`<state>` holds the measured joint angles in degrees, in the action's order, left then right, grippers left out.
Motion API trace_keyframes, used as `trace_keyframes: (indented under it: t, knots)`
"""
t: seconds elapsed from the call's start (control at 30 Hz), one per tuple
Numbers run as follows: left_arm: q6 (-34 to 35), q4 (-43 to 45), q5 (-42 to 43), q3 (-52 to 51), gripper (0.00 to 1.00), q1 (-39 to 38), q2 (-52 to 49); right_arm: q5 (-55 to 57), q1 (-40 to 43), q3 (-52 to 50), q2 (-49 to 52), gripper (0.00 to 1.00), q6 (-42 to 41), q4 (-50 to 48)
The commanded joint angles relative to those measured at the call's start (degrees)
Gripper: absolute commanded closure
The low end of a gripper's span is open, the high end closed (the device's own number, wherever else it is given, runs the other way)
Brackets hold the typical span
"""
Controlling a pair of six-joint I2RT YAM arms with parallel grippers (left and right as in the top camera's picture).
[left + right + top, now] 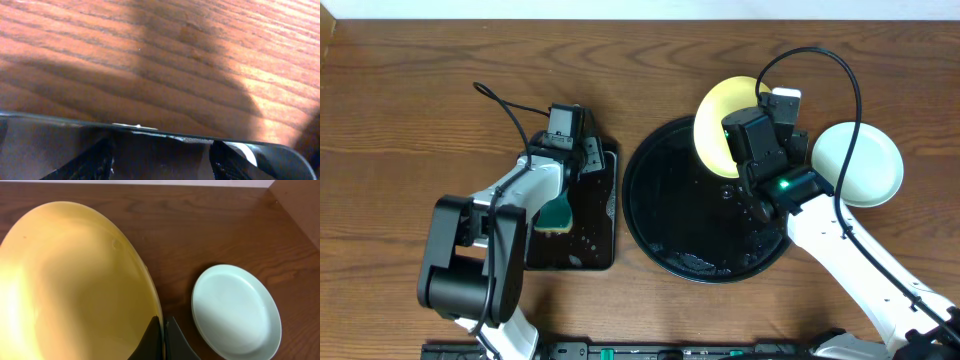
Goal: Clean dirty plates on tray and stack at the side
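My right gripper (738,165) is shut on the rim of the pale yellow plate (720,115) and holds it tilted on edge over the back right of the round black tray (665,215). In the right wrist view, the gripper (164,322) pinches the plate (75,280) at its right edge; the plate's face shows no smears. On the wood to the right of the tray lies a mint-blue plate (860,165) (235,310), with a second rim showing under it. My left gripper (582,158) (162,150) hangs open over the rectangular tray, nothing between its fingers.
A smaller rectangular black tray (598,245) lies left of the round tray, with a green and yellow sponge (557,215) on it under my left arm. Water drops glisten on both trays. In the left wrist view, the rectangular tray's rim (150,131) crosses in front of bare wood.
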<state>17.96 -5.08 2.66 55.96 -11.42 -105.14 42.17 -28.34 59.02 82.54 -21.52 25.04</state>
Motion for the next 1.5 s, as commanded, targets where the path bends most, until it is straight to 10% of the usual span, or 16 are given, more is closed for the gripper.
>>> trace_keyframes:
  t: [0.0, 1.3, 1.47]
  knots:
    - [-0.35, 2.19, -0.04, 0.37, 0.36, -0.26, -1.55, 0.42, 0.5, -0.09, -0.7, 0.99, -1.38, 0.52]
    - [-0.15, 11.21, 1.81, 0.44, 0.37, -5.33, -2.03, 1.31, 0.55, -0.09, -0.7, 0.99, -1.22, 0.94]
    - [-0.15, 8.57, 1.84, 0.44, 0.37, -3.34, 1.05, 1.27, 0.48, -0.09, -0.7, 0.99, 10.71, -1.68]
